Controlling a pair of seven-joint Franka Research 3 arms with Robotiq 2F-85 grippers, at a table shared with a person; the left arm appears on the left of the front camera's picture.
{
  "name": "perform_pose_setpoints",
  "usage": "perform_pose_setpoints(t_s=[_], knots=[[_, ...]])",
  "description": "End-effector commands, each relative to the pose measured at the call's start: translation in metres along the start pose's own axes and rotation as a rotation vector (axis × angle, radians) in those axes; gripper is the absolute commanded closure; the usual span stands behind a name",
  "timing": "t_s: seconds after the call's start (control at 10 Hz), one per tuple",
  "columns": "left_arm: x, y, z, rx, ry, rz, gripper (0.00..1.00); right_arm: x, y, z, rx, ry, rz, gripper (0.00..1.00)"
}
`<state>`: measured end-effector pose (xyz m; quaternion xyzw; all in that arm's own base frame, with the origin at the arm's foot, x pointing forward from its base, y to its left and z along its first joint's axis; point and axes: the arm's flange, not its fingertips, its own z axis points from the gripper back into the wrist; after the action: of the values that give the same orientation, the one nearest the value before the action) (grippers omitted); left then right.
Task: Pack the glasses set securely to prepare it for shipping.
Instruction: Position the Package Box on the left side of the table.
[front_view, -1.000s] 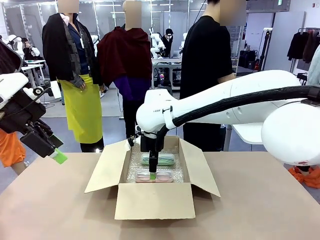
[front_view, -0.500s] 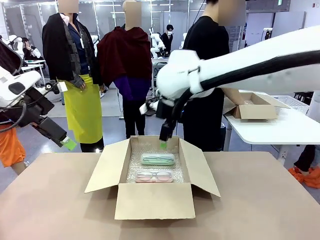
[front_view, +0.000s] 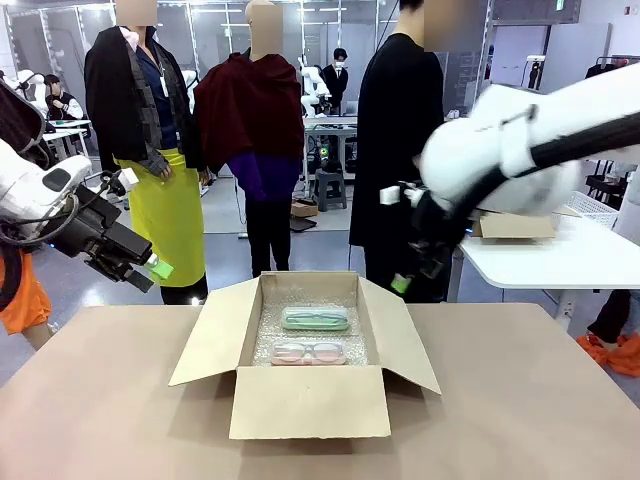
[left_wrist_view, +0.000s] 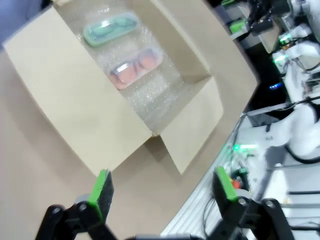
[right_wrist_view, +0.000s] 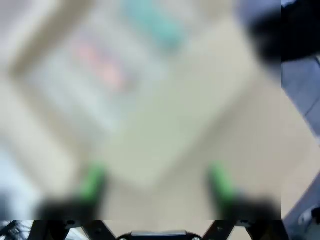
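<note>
The glasses set lies on bubble wrap inside an open cardboard box (front_view: 307, 400): a mint green case (front_view: 315, 319) at the back and a pink case (front_view: 308, 352) in front of it. The left wrist view looks down on the mint case (left_wrist_view: 110, 28) and pink case (left_wrist_view: 135, 67). My left gripper (front_view: 158, 268) hangs open above the table's left edge, its fingers (left_wrist_view: 101, 188) wide apart with nothing between them. My right gripper (front_view: 402, 284) is raised above the box's right flap; in the blurred right wrist view its green pads (right_wrist_view: 92, 181) stand apart, open and empty.
A person in black (front_view: 400, 150) stands right behind the box at the far side. A white side table (front_view: 540, 258) with another cardboard box stands at the right. The box's four flaps (front_view: 214, 335) are splayed outward.
My right gripper has risen out of the box, leaving the pink case, and swung up and to the right. My left arm has shifted right and slightly up.
</note>
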<state>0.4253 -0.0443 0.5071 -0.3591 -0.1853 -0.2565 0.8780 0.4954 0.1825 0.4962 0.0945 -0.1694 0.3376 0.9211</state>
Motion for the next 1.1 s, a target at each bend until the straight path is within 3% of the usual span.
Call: perform_pose_setpoints(t_s=[0.0, 0.2, 0.3, 0.6, 0.7, 0.8, 1.0], knots=[[0.011, 0.037, -0.007, -0.139, 0.012, 0.062, 0.0, -0.049, 0.0, 0.017, -0.05, -0.077, -0.18, 0.0], [0.013, 0.074, -0.022, -0.229, -0.039, 0.196, 0.0, -0.092, -0.017, 0.04, -0.057, -0.083, -0.372, 0.0], [0.012, 0.089, -0.026, -0.237, -0.064, 0.204, 0.0, -0.109, -0.023, 0.047, -0.056, -0.083, -0.445, 0.0], [-0.004, 0.136, -0.034, -0.309, -0.131, 0.333, 0.0, -0.139, -0.038, 0.061, -0.047, -0.06, -0.609, 0.0], [-0.005, 0.145, -0.035, -0.34, -0.158, 0.346, 0.0, -0.143, -0.042, 0.062, -0.034, -0.063, -0.633, 0.0], [-0.006, 0.128, -0.035, -0.275, -0.103, 0.331, 0.0, -0.139, -0.045, 0.054, 0.016, -0.027, -0.588, 0.0], [-0.006, 0.128, -0.035, -0.275, -0.103, 0.331, 0.0, -0.141, -0.047, 0.059, -0.033, -0.069, -0.583, 0.0]])
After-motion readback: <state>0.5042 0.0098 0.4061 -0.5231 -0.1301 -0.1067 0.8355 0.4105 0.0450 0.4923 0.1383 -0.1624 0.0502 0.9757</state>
